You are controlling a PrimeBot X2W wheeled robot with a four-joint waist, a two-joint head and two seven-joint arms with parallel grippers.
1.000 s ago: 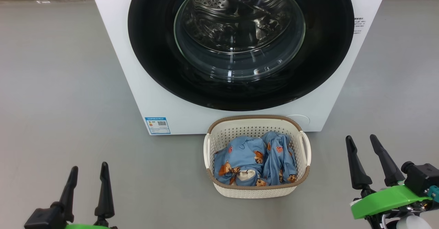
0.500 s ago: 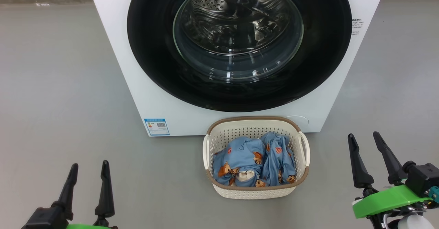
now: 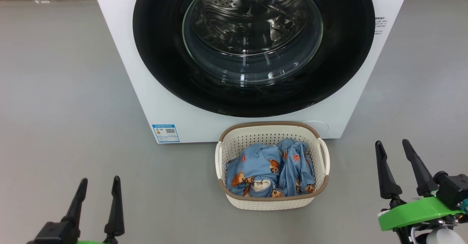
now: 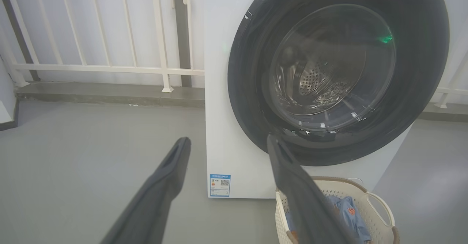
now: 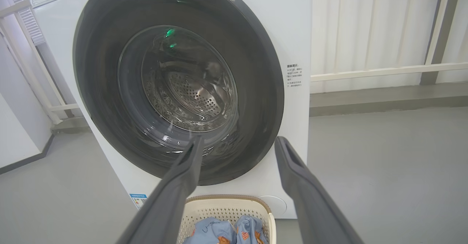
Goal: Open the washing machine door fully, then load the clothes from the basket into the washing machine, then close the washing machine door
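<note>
Entry: washing machine door [image 3: 252,43], shut. Our 2 tools, left gripper [image 3: 100,180] and right gripper [image 3: 391,142]: spread wide, empty. Risk: we judge the swinging door may clip the basket [image 3: 272,124] on the floor [image 3: 73,90] just below it.

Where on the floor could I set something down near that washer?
Bare floor stretches left of the basket, from the blue label down to the left gripper. A narrower strip separates basket and right gripper. Crowded: the basket sits close before the washing machine.

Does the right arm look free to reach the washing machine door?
Probably yes: the right gripper is open and empty, nothing stands between it and the shut washing machine door, and the basket sits off to its left.
</note>
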